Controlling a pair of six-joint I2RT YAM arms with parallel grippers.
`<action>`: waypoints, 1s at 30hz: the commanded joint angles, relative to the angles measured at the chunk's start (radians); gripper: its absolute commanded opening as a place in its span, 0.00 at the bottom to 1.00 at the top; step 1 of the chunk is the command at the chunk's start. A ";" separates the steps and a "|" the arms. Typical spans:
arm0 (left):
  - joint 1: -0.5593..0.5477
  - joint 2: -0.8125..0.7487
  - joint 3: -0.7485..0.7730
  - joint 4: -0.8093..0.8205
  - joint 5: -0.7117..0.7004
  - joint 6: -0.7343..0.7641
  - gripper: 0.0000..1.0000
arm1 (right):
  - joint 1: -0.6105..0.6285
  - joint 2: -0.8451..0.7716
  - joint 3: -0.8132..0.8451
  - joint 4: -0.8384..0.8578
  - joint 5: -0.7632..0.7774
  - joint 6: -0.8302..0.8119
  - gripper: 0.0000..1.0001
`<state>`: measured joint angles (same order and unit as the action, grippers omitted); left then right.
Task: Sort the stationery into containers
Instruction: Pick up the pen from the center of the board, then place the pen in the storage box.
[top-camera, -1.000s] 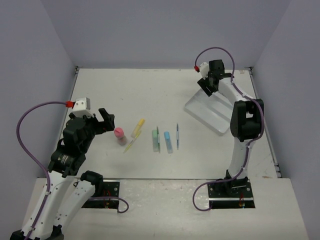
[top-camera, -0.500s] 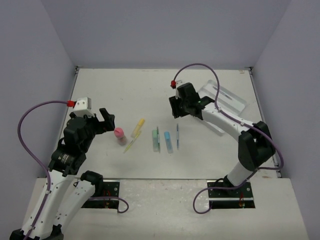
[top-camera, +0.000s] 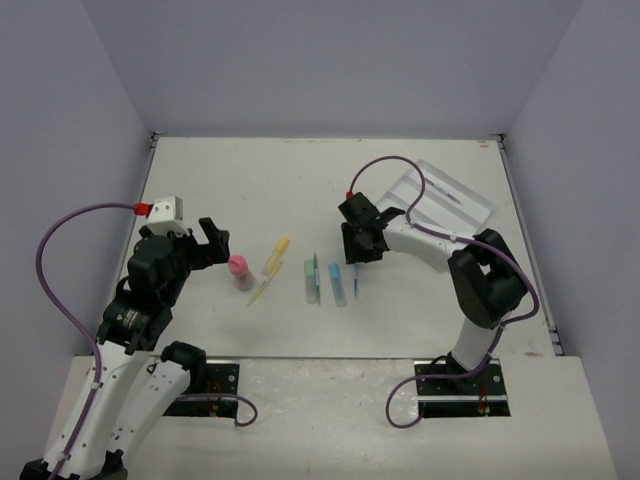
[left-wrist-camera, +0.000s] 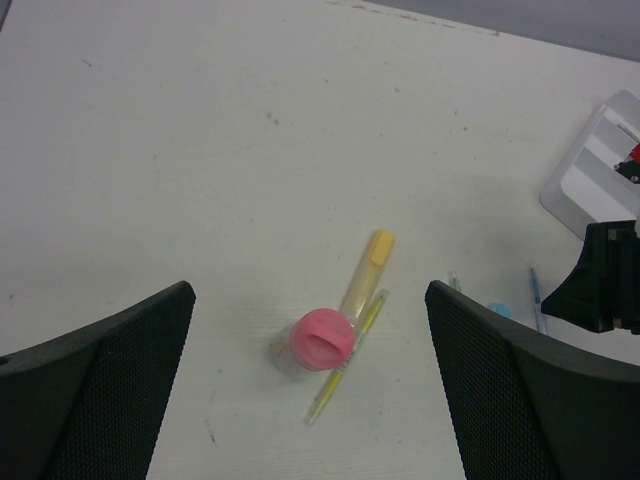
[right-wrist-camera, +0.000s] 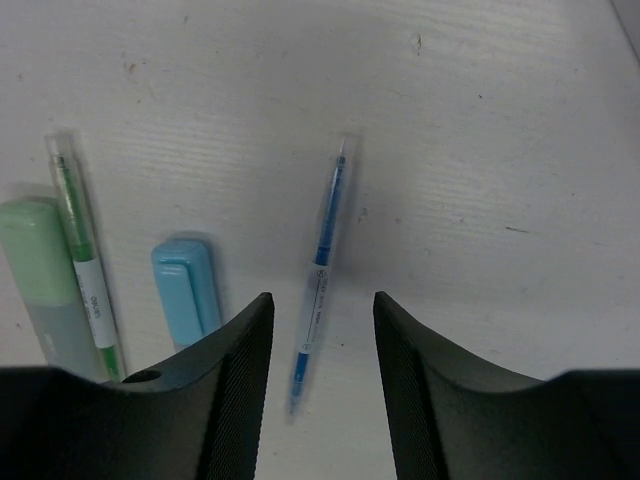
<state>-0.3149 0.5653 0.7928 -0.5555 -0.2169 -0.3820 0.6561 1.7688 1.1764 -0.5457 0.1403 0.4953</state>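
Observation:
The stationery lies in a row mid-table: a pink cylinder (top-camera: 239, 268), a yellow marker (top-camera: 276, 255), a yellow-green pen (top-camera: 262, 288), a green stick (top-camera: 309, 281), a green pen (top-camera: 317, 280), a light-blue stick (top-camera: 337, 283) and a slim blue-grey pen (top-camera: 355, 273). The clear tray (top-camera: 470, 198) sits back right with a slim pen in it. My right gripper (right-wrist-camera: 320, 300) is open and straddles the slim pen (right-wrist-camera: 320, 270) from just above. My left gripper (left-wrist-camera: 308, 298) is open wide and empty, above the pink cylinder (left-wrist-camera: 322, 338).
The right wrist view shows the light-blue stick (right-wrist-camera: 185, 295), green pen (right-wrist-camera: 82, 260) and green stick (right-wrist-camera: 40, 270) left of the jaws. The left wrist view shows the yellow marker (left-wrist-camera: 368, 268), the yellow-green pen (left-wrist-camera: 347, 355) and the tray's corner (left-wrist-camera: 600, 170). Purple walls enclose the table.
My right gripper has swung from the tray's far edge forward and left, ending low over the slim pen. The left arm has not moved.

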 joint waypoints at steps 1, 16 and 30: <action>-0.004 -0.028 -0.004 0.036 -0.025 0.015 1.00 | 0.010 0.052 0.029 -0.015 0.015 0.048 0.45; -0.014 -0.032 -0.001 0.025 -0.058 0.003 1.00 | 0.001 0.011 0.112 -0.050 0.006 -0.139 0.00; -0.016 -0.027 -0.005 0.028 -0.057 0.001 1.00 | -0.481 0.112 0.422 0.112 0.136 -1.202 0.00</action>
<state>-0.3241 0.5316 0.7918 -0.5568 -0.2682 -0.3832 0.2429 1.7960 1.5595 -0.5115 0.2623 -0.3432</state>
